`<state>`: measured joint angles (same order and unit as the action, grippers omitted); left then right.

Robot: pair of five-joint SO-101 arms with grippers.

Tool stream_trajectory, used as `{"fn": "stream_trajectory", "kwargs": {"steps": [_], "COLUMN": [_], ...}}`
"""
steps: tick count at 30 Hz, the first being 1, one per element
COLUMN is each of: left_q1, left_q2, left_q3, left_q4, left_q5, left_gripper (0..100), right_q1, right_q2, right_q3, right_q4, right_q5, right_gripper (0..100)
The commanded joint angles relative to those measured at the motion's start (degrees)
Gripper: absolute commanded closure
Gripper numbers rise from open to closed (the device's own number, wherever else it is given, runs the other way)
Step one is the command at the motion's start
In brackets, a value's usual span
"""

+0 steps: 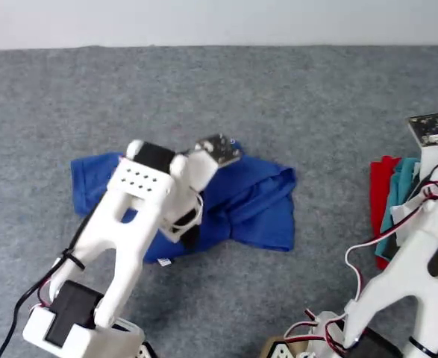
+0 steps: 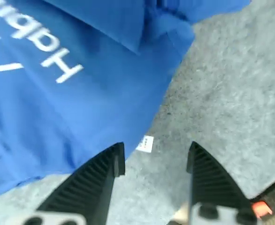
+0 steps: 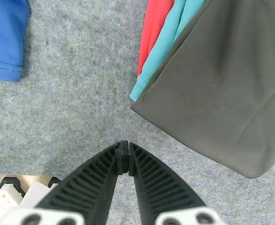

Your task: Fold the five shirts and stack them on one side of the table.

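A blue shirt lies rumpled and partly folded in the middle of the grey table. My left arm stretches over it, and my left gripper hangs open just above the shirt's near edge, beside a small white label, holding nothing. At the right side lies a stack of folded shirts: red, teal and a dark grey one on top. My right gripper is shut and empty above bare table, next to the stack's corner.
The table is covered in grey felt, with open room along the far side and at the left. A corner of the blue shirt lies off to the side of my right gripper. A brown edge sits by the right arm's base.
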<state>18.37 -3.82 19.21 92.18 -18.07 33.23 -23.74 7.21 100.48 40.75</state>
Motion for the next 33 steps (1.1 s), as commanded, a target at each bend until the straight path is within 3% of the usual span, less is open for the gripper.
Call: {"fn": "stream_trajectory", "kwargs": {"steps": [1, 9, 14, 15, 24, 33], "left_q1": [-0.18, -5.71, -8.18, -8.70, -20.04, -28.57], "left_q2": [-0.62, 7.65, 9.76, 9.14, -7.21, -12.48], "left_q3": [7.34, 13.85, 13.76, 12.97, -5.49, -14.29], "left_q4": [-8.62, -22.33, -25.67, -25.14, -8.18, -0.97], "left_q5": [-0.62, -0.18, -1.76, -3.34, -4.92, -5.01], "left_gripper": [78, 78, 94, 99, 99, 99], "right_q1": [-0.31, -0.13, -0.13, -0.13, -0.31, -0.48], "right_q2": [-2.33, -2.42, -2.42, -2.42, -2.42, -2.42], "right_q3": [2.02, 5.80, 5.80, 5.80, 5.80, 5.80], "right_q4": [2.33, 2.33, 2.24, 2.24, 2.24, 2.15], "right_q5": [-0.44, -0.35, -0.26, -0.26, -0.26, -0.44], "right_gripper": [99.0, 99.0, 99.0, 99.0, 99.0, 99.0]}}
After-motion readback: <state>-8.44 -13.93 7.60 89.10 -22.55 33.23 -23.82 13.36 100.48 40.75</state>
